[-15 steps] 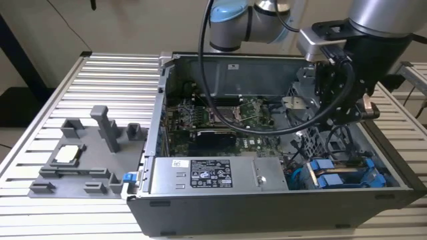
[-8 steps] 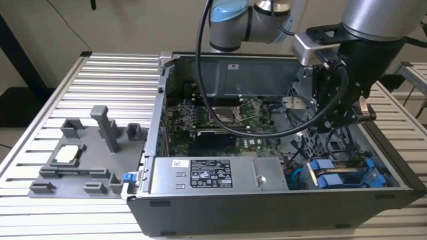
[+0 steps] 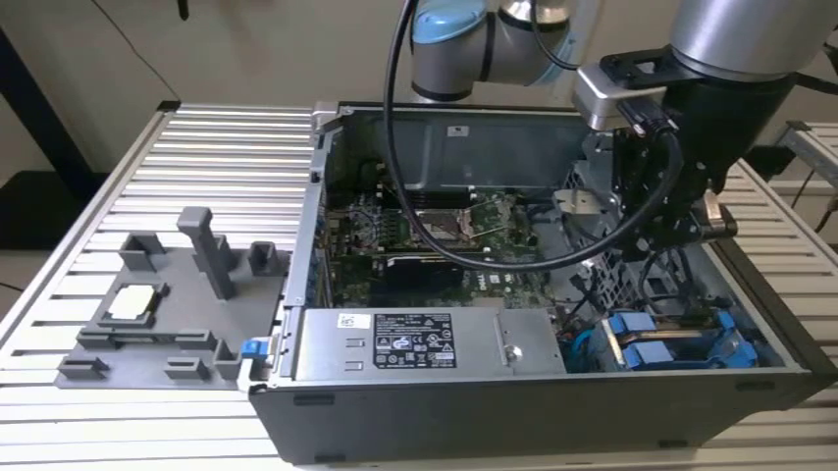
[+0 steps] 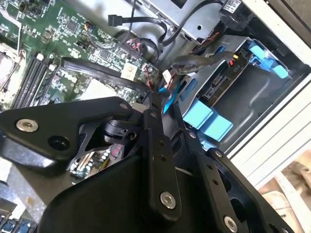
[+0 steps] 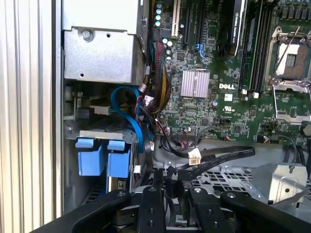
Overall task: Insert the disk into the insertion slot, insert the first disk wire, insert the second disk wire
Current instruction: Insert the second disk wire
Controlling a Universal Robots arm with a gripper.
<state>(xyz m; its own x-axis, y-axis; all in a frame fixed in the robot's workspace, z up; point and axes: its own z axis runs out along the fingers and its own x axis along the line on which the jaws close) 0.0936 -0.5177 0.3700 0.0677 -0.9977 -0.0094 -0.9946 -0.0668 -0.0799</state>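
The disk [image 3: 665,350], in its bright blue carrier, lies inside the insertion slot [image 3: 749,365] at the case's front corner, on the exterior view's right. Its blue tabs [image 5: 104,156] show in both wrist views, and the slot's grey wall [image 4: 257,97] runs beside them. My gripper [image 3: 661,240] hangs inside the case above and behind the slot, over the perforated cage [image 5: 228,177]. A black flat disk wire [image 5: 223,154] runs across the cage and ends between my fingertips, where the gripper [image 5: 172,175] is still part open. A blue wire [image 4: 170,94] passes close by the gripper [image 4: 156,99].
The grey labelled power-supply box [image 3: 419,343] fills the case's front, beside the slot. The motherboard [image 3: 419,231] lies behind it, with loose cable bundles [image 5: 155,97] beside the slot. A grey fixture plate [image 3: 171,314] sits on the slatted table [image 3: 223,147] at the exterior view's left.
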